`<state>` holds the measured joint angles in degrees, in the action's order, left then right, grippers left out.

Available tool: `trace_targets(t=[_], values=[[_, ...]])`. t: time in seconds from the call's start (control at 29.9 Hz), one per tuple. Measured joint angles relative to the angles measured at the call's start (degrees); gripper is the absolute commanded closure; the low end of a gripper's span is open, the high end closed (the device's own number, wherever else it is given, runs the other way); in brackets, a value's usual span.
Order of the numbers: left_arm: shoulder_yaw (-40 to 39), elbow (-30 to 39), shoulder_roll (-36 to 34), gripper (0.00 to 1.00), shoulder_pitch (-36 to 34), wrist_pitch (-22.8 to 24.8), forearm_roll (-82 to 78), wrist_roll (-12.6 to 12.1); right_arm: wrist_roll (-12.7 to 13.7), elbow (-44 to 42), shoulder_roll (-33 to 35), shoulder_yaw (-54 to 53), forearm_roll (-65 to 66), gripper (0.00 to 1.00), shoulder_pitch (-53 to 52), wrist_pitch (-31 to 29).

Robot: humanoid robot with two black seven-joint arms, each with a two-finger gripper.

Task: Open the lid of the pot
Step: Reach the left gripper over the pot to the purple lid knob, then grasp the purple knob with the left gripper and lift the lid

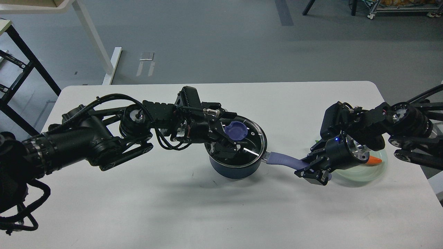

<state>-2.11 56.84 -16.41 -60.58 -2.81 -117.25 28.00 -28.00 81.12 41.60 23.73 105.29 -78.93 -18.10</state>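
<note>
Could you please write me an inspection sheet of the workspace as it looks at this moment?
Surface: white table with rounded corners, bare across the near side.
Job's things: dark blue pot at centre, its purple handle pointing right; glass lid flat on the pot, its purple knob raised.
Clutter: pale green plate at right, holding an orange piece, largely hidden by the arm.
Grippers: left gripper wide open at the knob; right gripper shut on the handle's end.
Cables: black cables looped along the left arm.
Surroundings: grey floor; white table leg and black frame at left; wheeled rack far right.
</note>
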Motion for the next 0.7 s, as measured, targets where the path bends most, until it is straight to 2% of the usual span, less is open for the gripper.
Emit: trace_targets(t=[0.43,0.57,0.7], values=[[0.1,-0.7,0.6,0.05,1.4,-0.1,-0.2,0.0,0.0,0.0,-0.1,0.0,-0.1,0.75,0.0,0.0],[0.0,-0.8,0.6,0.21,1.6,-0.1,-0.2,0.0,0.0,0.0,-0.1,0.0,-0.1,0.75,0.0,0.0],[0.0,-0.8,0.6,0.47,1.6,-0.1,-0.2,0.0,0.0,0.0,0.0,0.0,-0.1,0.75,0.0,0.0]])
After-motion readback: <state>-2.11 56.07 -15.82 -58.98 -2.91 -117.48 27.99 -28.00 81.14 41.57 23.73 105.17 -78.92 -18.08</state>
